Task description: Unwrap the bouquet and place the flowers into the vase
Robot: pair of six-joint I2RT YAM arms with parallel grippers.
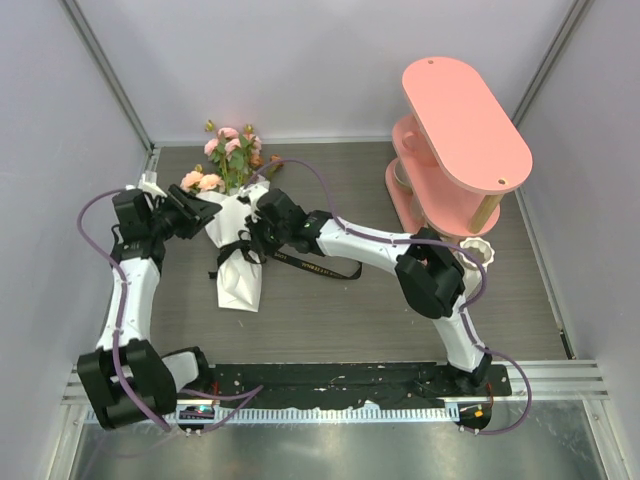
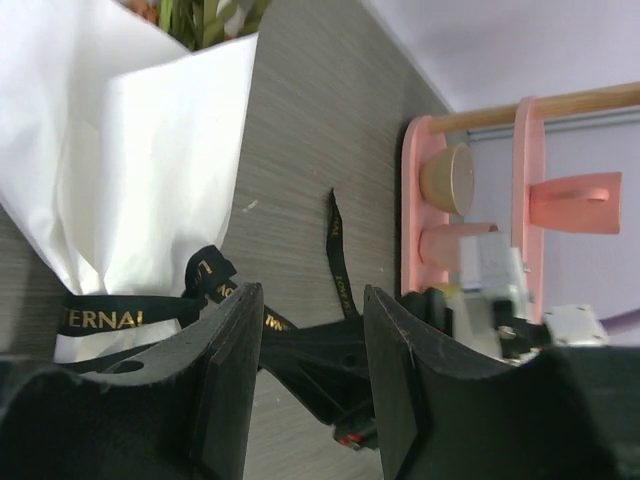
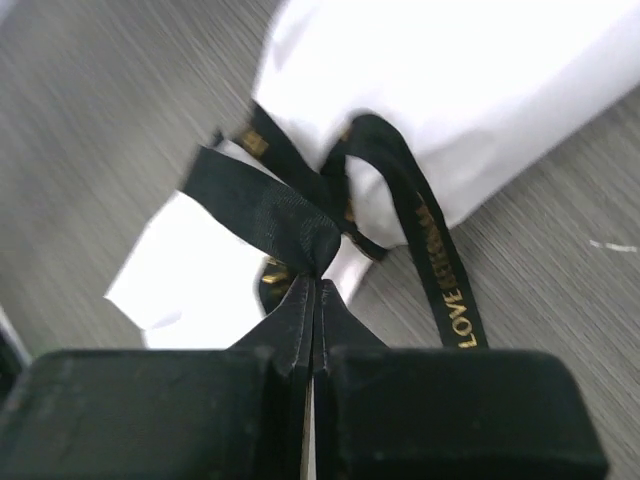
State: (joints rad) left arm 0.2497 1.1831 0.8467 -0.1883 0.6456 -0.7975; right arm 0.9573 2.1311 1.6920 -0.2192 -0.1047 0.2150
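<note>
The bouquet [image 1: 238,262] lies left of the table's [image 1: 350,310] centre, blooms toward the far edge. The right tool [image 3: 312,285] is clamped on its black ribbon [image 3: 285,210]. The left tool [image 2: 312,300], moderately wide, sits beside the paper cone [image 2: 150,150].

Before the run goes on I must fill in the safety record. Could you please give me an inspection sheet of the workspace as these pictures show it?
Surface: grey wood-grain table.
Job's things: bouquet lies flat, wrapped and tied with black ribbon; flowers inside it; vase stands by the shelf, no flowers in it, partly hidden by the right arm.
Clutter: pink two-tier shelf at the far right.
Grippers: right gripper shut on the ribbon by the knot; left gripper open beside the bouquet, holding nothing.
Cables: purple cables loop along both arms.
Surroundings: pale walls; metal rail at the near edge.
</note>
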